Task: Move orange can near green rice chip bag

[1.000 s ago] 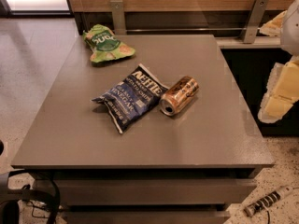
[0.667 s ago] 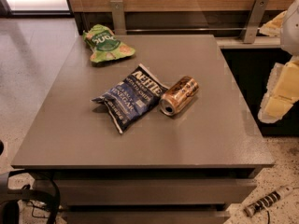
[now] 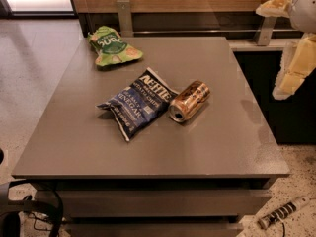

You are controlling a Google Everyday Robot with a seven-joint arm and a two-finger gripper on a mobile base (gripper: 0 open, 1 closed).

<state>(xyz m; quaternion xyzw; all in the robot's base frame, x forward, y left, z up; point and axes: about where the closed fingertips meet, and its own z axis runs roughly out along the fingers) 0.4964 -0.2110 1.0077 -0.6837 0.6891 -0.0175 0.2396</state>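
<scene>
The orange can [image 3: 190, 101] lies on its side near the middle of the grey table [image 3: 222, 147], silver top facing the front left. Its left end almost touches a dark blue chip bag [image 3: 137, 103]. The green rice chip bag [image 3: 113, 46] lies flat at the table's far left corner, well apart from the can. My gripper [image 3: 278, 4] is at the upper right edge of the view, above and beyond the table's far right corner. It is far from the can and holds nothing that I can see. One of its cream fingers points down.
A wooden wall with metal brackets [image 3: 124, 17] runs behind the table. A dark cabinet [image 3: 281, 102] stands at the right. Cables [image 3: 280, 213] lie on the speckled floor at the front right, and dark base parts [image 3: 19, 216] sit at the front left.
The arm at the right edge has risen a little and shifted slightly left. The can and both bags have not moved.
</scene>
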